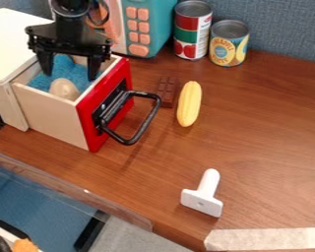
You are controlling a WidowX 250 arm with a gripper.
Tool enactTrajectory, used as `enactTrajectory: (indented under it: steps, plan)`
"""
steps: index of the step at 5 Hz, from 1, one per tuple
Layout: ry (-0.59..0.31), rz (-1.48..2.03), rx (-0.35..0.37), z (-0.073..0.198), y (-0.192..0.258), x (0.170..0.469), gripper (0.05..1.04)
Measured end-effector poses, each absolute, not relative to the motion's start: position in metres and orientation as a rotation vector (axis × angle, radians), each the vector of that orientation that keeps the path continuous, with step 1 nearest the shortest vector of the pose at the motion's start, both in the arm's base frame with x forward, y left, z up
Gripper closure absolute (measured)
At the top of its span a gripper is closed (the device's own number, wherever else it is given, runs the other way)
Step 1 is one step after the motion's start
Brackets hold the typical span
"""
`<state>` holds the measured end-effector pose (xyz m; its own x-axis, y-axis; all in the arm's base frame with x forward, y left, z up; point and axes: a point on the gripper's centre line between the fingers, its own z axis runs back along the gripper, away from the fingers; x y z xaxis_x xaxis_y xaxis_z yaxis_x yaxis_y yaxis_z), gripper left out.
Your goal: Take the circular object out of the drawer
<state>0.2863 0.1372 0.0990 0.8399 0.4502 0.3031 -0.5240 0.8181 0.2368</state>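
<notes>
Bench (262, 128): brown wood is carrying corn (189, 104).
Drawer (51, 117): it is standing open, holding a beige egg (65, 89).
Gripper (71, 76): I'm hanging it over the drawer, fingers apart.

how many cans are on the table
2. The red and green can stands next to the teal toy microwave; the blue and yellow can stands just right of it in the picture.

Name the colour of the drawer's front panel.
The drawer's front panel is bright red, as the camera view shows.
</notes>
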Motion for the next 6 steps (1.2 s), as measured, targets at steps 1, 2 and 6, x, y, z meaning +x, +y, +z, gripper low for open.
enactTrajectory:
  steps: [1,2,6]
  plan:
    - [-0.247,0.563,0.321,0.096,0.141,0.284,0.083]
    - [-0.239,0.585,0.324,0.088,0.142,0.283,0.083]
    - [-0.176,0.692,0.306,0.063,0.154,0.281,0.132]
